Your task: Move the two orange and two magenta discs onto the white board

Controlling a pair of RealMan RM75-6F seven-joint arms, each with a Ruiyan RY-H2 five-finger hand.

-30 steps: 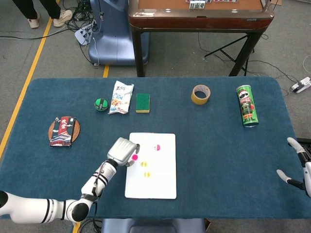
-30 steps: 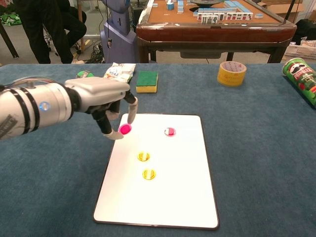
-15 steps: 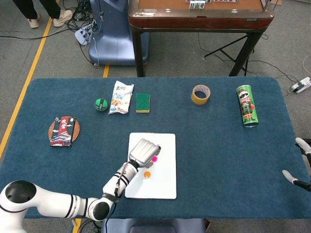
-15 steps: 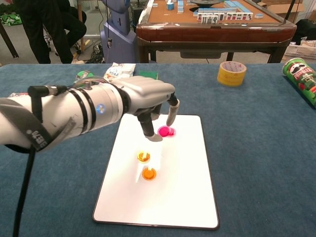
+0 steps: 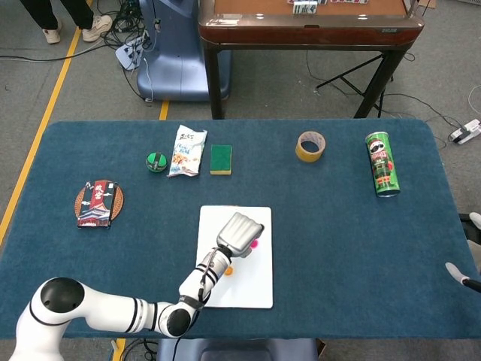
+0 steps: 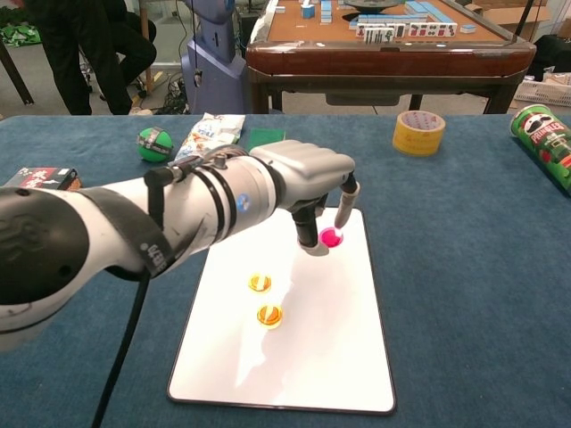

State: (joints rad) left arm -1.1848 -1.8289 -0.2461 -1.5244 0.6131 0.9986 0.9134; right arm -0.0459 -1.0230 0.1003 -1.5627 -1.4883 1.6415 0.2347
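Observation:
My left hand [image 6: 303,176] hovers over the upper part of the white board [image 6: 285,366] and pinches a magenta disc [image 6: 331,237] between thumb and a finger. Two orange discs [image 6: 260,283] [image 6: 268,314] lie on the board's middle. The second magenta disc is hidden behind the hand. In the head view the left hand [image 5: 240,232] covers the board [image 5: 252,293]; the pinched magenta disc [image 5: 254,244] and one orange disc [image 5: 228,270] peek out. Only fingertips of my right hand [image 5: 464,275] show at the right edge, apart and holding nothing.
Along the far side lie a green ball [image 5: 156,161], a snack packet [image 5: 186,150], a green sponge [image 5: 221,159], a yellow tape roll [image 5: 310,146] and a green chip can [image 5: 383,164]. A coaster with a packet [image 5: 98,202] sits at the left.
My left hand has carried the magenta disc from the board's left edge rightward across its upper part, covering the other magenta disc. The right hand has slid further toward the right edge.

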